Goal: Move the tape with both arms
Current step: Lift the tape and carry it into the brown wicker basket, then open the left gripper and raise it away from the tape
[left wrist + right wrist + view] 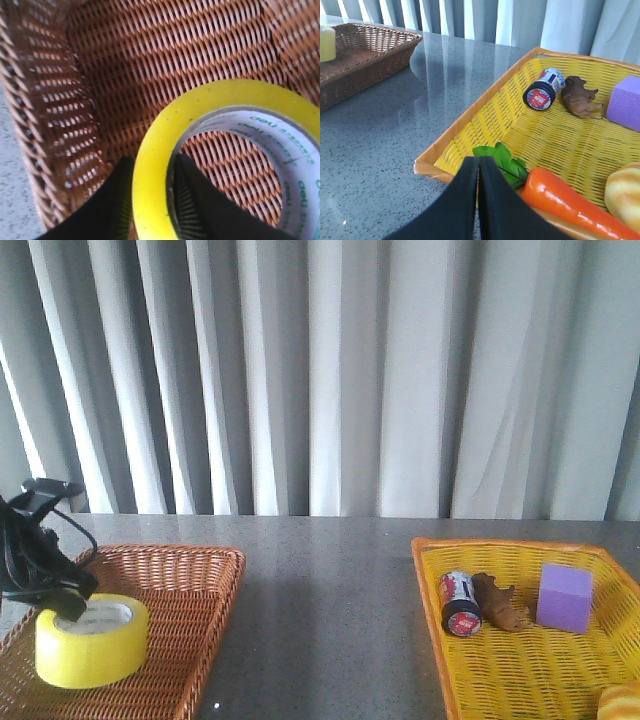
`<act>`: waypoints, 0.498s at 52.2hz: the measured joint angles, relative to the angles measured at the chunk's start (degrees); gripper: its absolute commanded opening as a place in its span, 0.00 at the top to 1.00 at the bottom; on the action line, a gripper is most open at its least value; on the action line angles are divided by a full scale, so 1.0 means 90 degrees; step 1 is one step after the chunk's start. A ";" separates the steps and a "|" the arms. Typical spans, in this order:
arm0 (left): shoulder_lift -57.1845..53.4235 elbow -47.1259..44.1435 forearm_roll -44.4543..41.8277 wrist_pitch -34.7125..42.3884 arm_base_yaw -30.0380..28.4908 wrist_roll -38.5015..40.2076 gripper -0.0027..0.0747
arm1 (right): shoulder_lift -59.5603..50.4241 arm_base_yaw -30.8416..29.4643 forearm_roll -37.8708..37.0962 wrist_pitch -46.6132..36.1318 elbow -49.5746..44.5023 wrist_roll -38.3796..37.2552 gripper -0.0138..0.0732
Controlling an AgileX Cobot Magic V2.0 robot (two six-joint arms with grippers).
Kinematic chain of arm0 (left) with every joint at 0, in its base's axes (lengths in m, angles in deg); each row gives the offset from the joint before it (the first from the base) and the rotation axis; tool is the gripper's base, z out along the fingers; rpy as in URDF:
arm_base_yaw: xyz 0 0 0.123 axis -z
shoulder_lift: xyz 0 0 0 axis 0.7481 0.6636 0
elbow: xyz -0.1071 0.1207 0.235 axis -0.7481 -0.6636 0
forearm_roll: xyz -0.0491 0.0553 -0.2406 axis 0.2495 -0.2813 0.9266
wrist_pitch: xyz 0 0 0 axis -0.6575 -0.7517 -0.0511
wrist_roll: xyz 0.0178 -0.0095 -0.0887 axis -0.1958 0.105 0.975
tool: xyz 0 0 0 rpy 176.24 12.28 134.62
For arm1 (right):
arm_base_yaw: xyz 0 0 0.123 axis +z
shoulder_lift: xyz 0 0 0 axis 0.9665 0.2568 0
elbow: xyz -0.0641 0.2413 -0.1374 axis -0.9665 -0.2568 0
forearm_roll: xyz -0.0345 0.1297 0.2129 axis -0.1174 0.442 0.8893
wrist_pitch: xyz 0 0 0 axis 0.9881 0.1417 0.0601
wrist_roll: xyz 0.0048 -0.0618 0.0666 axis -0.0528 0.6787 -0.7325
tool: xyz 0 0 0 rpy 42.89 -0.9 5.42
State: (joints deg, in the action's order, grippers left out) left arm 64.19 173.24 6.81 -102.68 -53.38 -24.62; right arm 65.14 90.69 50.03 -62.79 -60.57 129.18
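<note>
Ahead of me a grey speckled table (330, 590), smooth enough to catch pale streaks of light, behind it a wall of long grey-white curtains (340, 370) hanging in deep folds, daylight glowing through them, brightest at my left.
</note>
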 measured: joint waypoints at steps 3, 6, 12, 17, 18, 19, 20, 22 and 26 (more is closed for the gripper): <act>0.0000 -0.0268 0.0088 0.0176 -0.0003 -0.0070 0.97 | 0.0000 0.0000 0.0000 0.0000 0.0000 0.0000 0.85; 0.0000 -0.0497 0.0161 0.0328 0.0005 -0.0112 0.97 | 0.0000 0.0000 0.0000 0.0000 0.0000 0.0000 0.85; 0.0000 -0.0744 0.0192 0.0415 0.0017 -0.0123 0.97 | 0.0000 0.0000 0.0000 0.0000 0.0000 0.0000 0.85; 0.0000 -0.0777 0.0223 0.0445 0.0017 -0.0130 0.96 | 0.0000 0.0000 0.0000 0.0000 0.0000 0.0000 0.85; 0.0000 -0.0777 0.0235 0.0450 0.0017 -0.0130 0.95 | 0.0000 0.0000 0.0000 0.0000 0.0000 0.0000 0.85; 0.0000 -0.0777 0.0248 0.0457 0.0017 -0.0130 0.95 | 0.0000 0.0000 0.0000 0.0000 0.0000 0.0000 0.85; 0.0000 -0.0783 0.0261 0.0457 0.0017 -0.0130 0.94 | 0.0000 0.0000 0.0000 0.0000 0.0000 0.0000 0.85; 0.0000 -0.0789 0.0294 0.0463 0.0017 -0.0130 0.93 | 0.0000 0.0000 0.0000 0.0000 0.0000 0.0000 0.85; 0.0000 -0.0789 0.0396 0.0457 0.0017 -0.0130 0.89 | 0.0000 0.0000 0.0000 0.0000 0.0000 0.0000 0.85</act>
State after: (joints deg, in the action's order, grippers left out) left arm 64.19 166.14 10.37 -98.57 -53.23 -25.80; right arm 65.14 90.69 50.03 -62.79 -60.57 129.18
